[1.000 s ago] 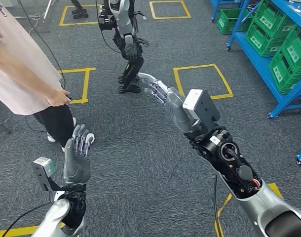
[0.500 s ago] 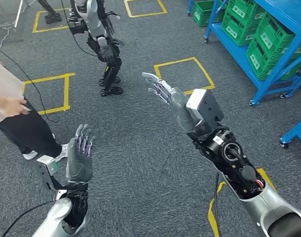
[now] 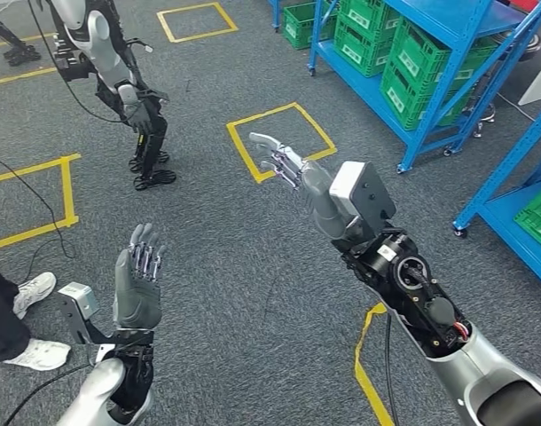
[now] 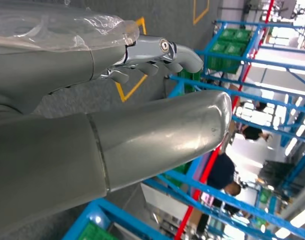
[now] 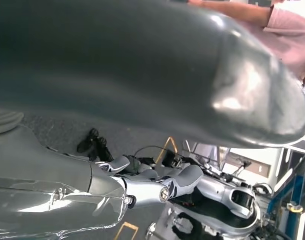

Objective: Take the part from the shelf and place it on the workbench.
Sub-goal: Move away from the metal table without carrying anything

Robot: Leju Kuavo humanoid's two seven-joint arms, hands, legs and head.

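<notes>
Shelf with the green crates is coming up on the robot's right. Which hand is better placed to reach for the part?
The right hand, probably. It is stretched forward, open and empty, on the side of the blue shelf with green crates. The left hand is raised close to the body, also empty, on the far side from the shelf.

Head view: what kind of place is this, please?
Probably a robot test hall or workshop: blue shelves with green crates, yellow floor squares, and another robot standing nearby.
</notes>
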